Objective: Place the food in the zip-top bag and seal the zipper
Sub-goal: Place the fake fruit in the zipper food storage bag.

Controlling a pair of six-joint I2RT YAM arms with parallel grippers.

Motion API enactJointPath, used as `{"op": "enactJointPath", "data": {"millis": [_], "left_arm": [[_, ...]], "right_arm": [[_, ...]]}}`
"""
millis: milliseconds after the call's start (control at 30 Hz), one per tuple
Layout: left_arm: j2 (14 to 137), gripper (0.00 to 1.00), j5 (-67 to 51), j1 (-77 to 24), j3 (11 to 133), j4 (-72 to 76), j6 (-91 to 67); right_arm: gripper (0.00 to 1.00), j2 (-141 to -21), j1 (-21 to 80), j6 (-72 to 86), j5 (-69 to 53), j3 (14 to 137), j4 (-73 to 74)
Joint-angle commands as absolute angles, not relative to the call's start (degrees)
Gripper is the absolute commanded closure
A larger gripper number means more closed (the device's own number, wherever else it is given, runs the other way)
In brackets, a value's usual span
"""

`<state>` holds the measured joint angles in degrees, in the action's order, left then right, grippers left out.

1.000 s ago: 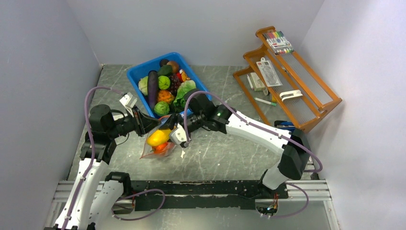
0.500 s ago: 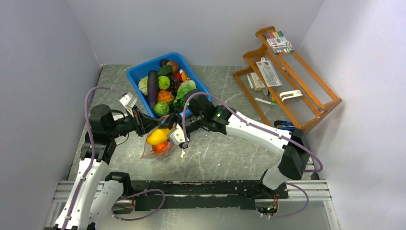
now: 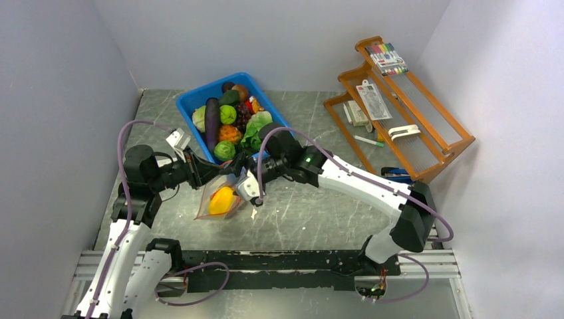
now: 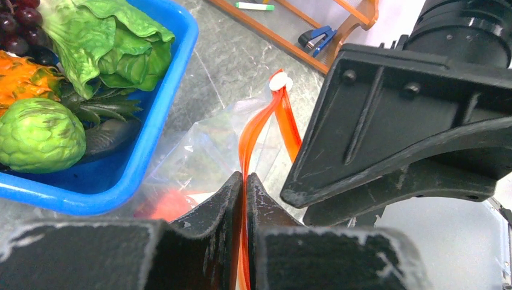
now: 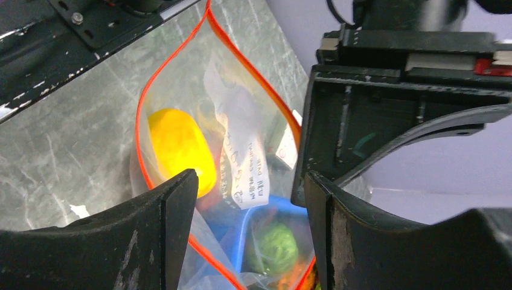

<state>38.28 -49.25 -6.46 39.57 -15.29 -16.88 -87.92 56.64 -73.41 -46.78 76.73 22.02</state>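
**Clearances around the clear, floppy zip-top plastic bag [image 5: 181, 84].** The bag's mouth gapes upward. The right gripper [image 5: 250, 181], fingers spread, hangs directly over it and blocks entry from above. The left gripper [image 4: 244, 181], pinched on the red-orange plastic zipper [image 4: 262, 118], closes off the left side. A yellow toy piece [image 5: 178, 148] fills part of the pocket. Just behind stands the blue plastic tray [image 3: 189, 100], heaped with toy produce. The right arm's white forearm [image 3: 359, 179] spans the grey marbled tabletop [image 3: 312, 212] diagonally. Open surface lies in front of the bag, up to the black base rail [image 3: 279, 259], and between the forearm and the slatted wooden rack [image 3: 425, 133].
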Motion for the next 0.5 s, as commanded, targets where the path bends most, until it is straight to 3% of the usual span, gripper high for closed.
{"op": "enactJointPath", "data": {"millis": [0, 167, 300, 467], "left_arm": [[37.7, 0.93, -50.3, -6.4, 39.5, -13.9, -16.7], [37.2, 0.93, -46.9, -6.3, 40.1, -15.3, -16.0], [34.9, 0.93, -42.5, -6.3, 40.0, -16.0, -15.9], [35.1, 0.93, -40.0, -6.2, 40.6, -17.5, -15.3]], "right_arm": [[0.35, -85.4, 56.9, -68.9, -47.7, 76.8, 18.0], [0.39, -81.5, 56.8, -43.6, -41.3, 74.1, 2.1], [0.58, -79.1, 56.3, -25.4, -26.2, 71.9, -9.7], [0.53, -83.1, 54.9, -12.4, -10.1, 75.9, -9.7]]}}
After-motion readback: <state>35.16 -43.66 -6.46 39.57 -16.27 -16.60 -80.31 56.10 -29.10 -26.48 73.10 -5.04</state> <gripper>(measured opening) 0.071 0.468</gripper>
